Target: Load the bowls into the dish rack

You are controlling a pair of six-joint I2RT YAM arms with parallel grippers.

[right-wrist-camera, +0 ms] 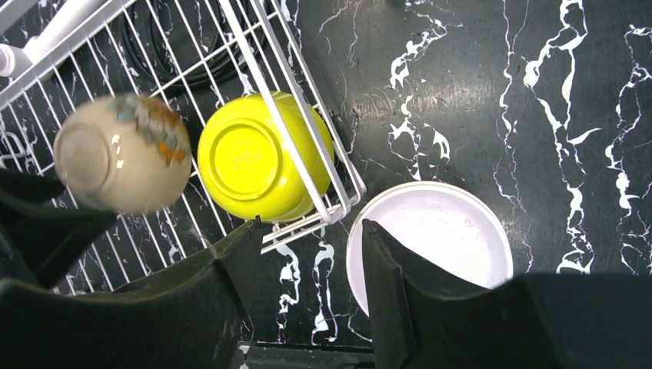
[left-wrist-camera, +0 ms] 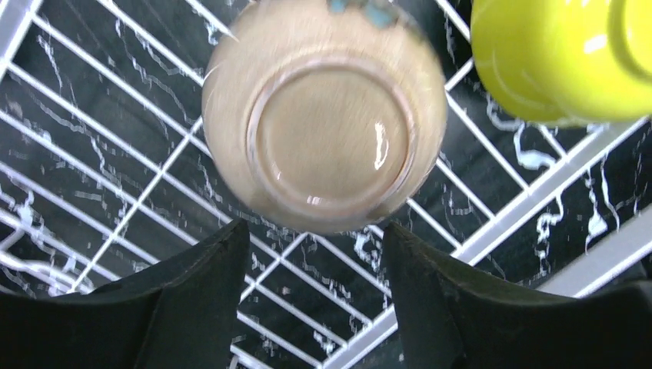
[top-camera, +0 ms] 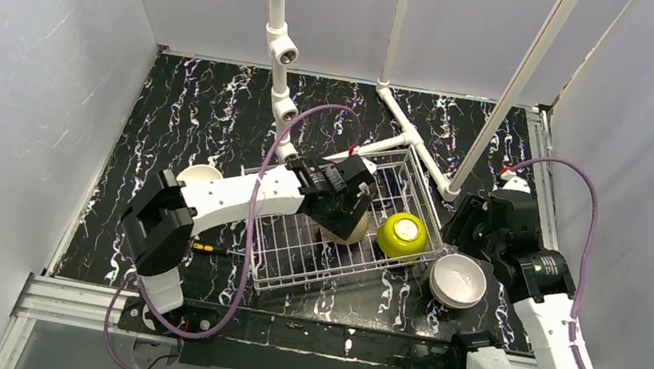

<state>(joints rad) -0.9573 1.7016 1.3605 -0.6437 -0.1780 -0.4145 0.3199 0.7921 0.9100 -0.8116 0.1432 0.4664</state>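
With the tan bowl (left-wrist-camera: 327, 131) base-up in the dish rack (top-camera: 293, 240) beside the yellow-green bowl (right-wrist-camera: 250, 157) and my left fingers (left-wrist-camera: 207, 292) spread empty above it, I judge the white bowl (right-wrist-camera: 442, 238) on the counter (right-wrist-camera: 477, 92) just outside comes next, needing my parted right fingers (right-wrist-camera: 215, 300) lowered over its rim.

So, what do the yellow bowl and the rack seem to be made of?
The yellow bowl looks like glazed ceramic: glossy, with bright highlights and a raised foot ring. The rack looks like thin metal wire, pale and smooth, perhaps coated.
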